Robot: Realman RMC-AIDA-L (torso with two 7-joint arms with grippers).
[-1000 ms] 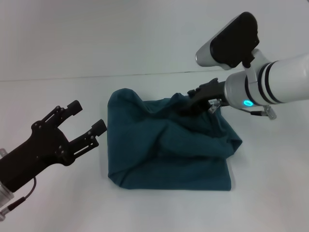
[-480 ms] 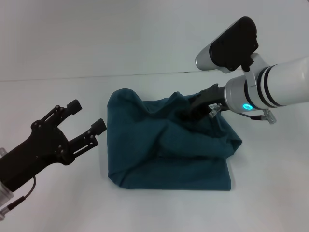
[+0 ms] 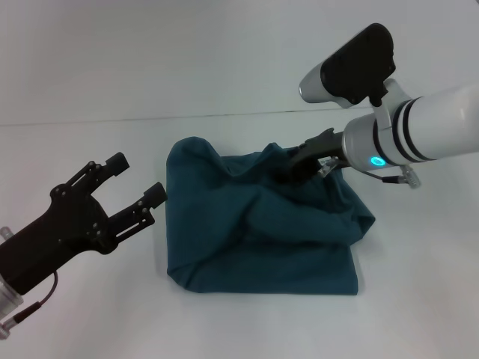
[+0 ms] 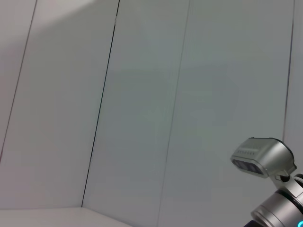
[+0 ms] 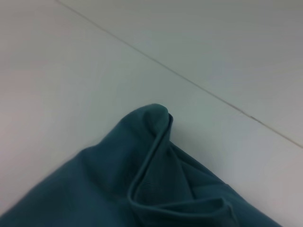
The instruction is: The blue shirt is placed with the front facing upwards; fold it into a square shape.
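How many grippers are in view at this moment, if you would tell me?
2. The left gripper hovers open beside the blue shirt, apart from it; the right gripper is at the shirt's far edge.

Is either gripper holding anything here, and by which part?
The right gripper is part open at the blue shirt's rear edge fold, not yet holding it. The left gripper is open, holding nothing.

No lettering, label, brand or number can be read anywhere in these views. The blue shirt (image 3: 262, 228) lies bunched and folded over near the middle of the white table (image 3: 419, 299), showing only plain teal cloth on every visible face. The dark casing of the left gripper (image 3: 135, 187) and the white right arm (image 3: 426, 134) carry no legible marking either.
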